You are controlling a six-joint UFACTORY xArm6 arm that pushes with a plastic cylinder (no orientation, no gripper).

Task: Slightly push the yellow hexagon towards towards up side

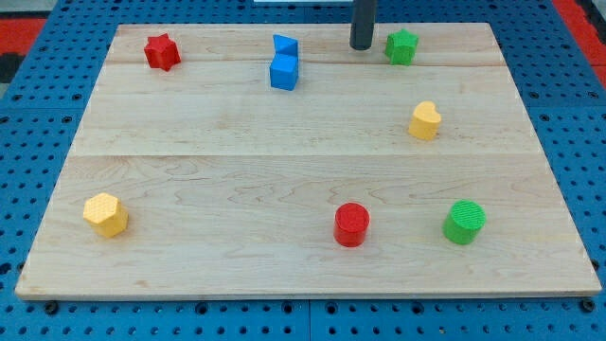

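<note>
Eight small blocks lie on the wooden board (303, 170), and the one that matters, the yellow hexagon (105, 214), sits alone in the lower left of the frame, near the board's left edge and well apart from everything else. My tip (362, 46) is far from it, at the upper middle-right of the frame, just beside the green star (401, 45) on that block's left side, not visibly touching it. There is no pincer on this arm to open or close; the rod only pushes.

Other blocks: a red star (162, 51) at upper left, two blue blocks (284, 62) close together at upper middle, a yellow heart (425, 120) at right, a red cylinder (351, 224) and a green cylinder (464, 222) along the lower right.

The hexagon looks like a light, rigid piece that should slide easily on smooth wood, so a slight push probably needs only a short, gentle stroke. Contact is best made at the middle of its lower face; an off-centre touch would likely turn it or send it sideways. The path upward from it appears free.
</note>
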